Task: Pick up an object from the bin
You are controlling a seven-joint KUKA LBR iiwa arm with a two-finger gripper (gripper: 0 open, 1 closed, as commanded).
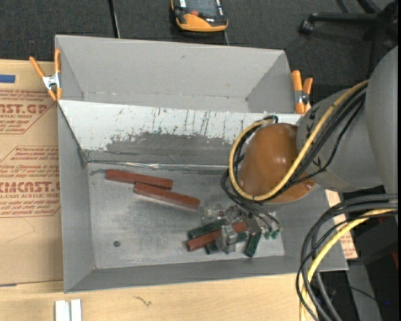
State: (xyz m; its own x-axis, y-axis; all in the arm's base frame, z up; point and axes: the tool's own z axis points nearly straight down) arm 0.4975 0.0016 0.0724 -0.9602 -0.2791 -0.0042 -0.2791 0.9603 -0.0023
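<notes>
Grey metal bin [162,127] seen from above, with the arm entering from the right. The wrist carries one rounded orange cover [273,160], ringed by yellow and black cables [236,158]; together these hide the bin's right side and part of what lies under them. The gripper [235,219] sits low at the bin floor, right of centre and near the front wall, directly upon a small heap [220,238] of short stick-like pieces. Whether the gripper is open or closed, and whether it has hold of anything, cannot be told, since its tip is lost among the heap. Nearest to it are one short reddish-brown piece [200,242] at the heap's left front, one dark green piece [204,232] touching it just behind, and one dark green stick [252,246] leaning at the right front; the remaining pieces are too tangled to count. Two long reddish-brown bars lie flat on the floor, left of the heap and apart from the gripper: the rear bar [139,178] and the front bar [166,196], both slanting down to the right and overlapping side by side along part of their lengths. One small dark spot [117,244] marks the floor near the front left. Outside the bin, beyond its rear wall, lies one orange-and-black device [199,12] on the dark floor.
</notes>
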